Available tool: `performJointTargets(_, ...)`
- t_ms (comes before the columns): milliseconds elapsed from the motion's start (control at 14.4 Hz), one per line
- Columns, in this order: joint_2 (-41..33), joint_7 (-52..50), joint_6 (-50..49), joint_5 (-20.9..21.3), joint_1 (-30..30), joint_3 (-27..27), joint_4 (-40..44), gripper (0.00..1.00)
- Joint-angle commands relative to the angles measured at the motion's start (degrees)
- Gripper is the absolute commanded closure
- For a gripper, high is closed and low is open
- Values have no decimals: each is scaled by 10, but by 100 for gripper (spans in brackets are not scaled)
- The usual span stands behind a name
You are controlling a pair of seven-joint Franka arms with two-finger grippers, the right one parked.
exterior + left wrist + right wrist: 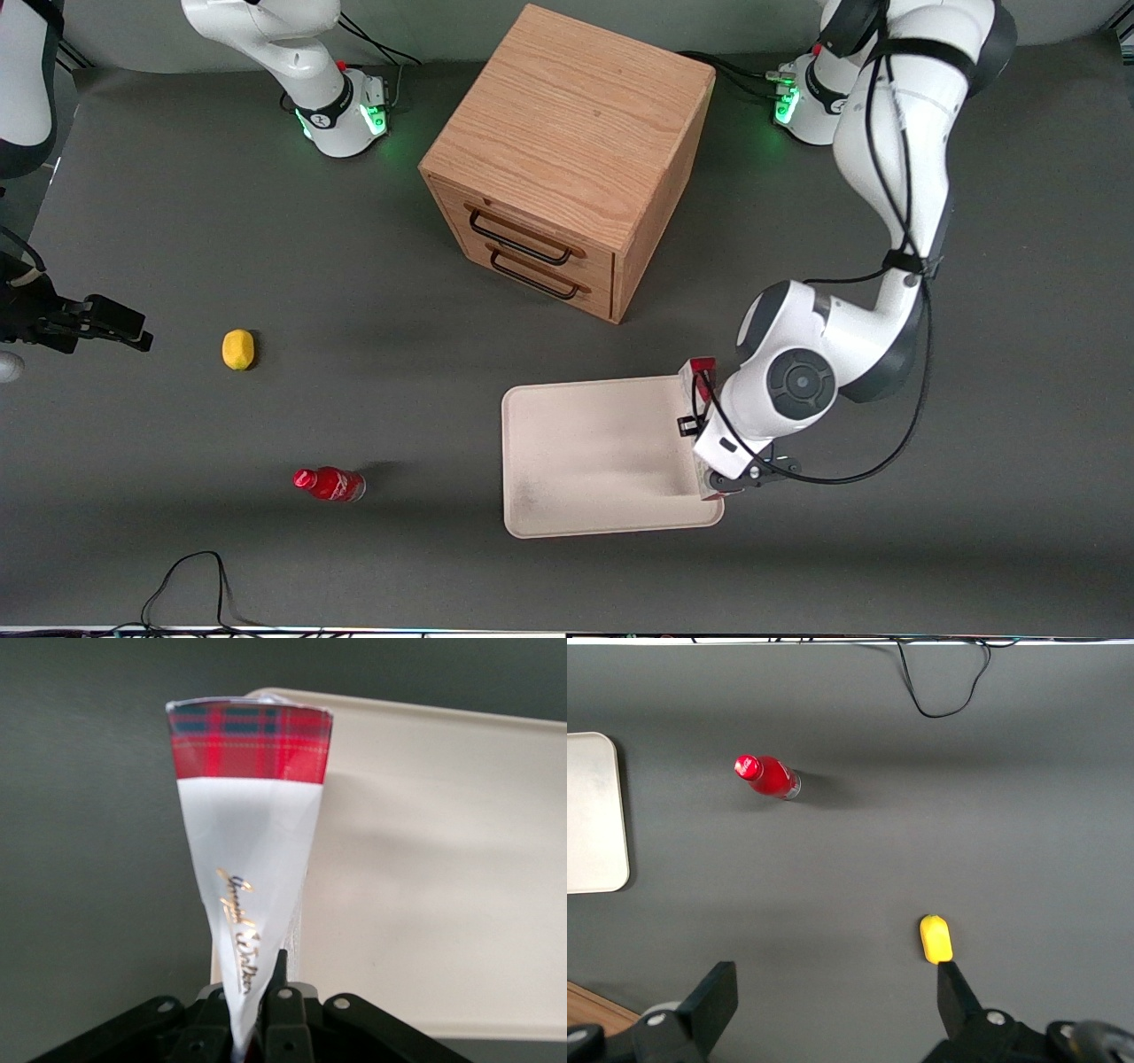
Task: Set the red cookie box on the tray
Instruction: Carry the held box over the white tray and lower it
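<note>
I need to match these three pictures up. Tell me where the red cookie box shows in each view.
Front view: the red cookie box peeks out from under the working arm, over the tray edge nearest that arm's end of the table.
Left wrist view: the red cookie box is clamped in the gripper, over the tray's rim.
Right wrist view: not in it.
Shared landmark: the tray.
</note>
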Motion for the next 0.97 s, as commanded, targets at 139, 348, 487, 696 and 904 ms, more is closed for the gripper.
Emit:
performJointTargets(139,42,-23,34,22,-24,12,30,100)
performJointTargets(348,45,-25,39,37,-26,14,26,100)
performJointTargets(487,45,-22,39,41,-25,15,20,100)
performJointTargets(696,44,-21,39,47,-25,15,11,40)
performJointTargets(904,42,-9,54,67,-25,15,5,0)
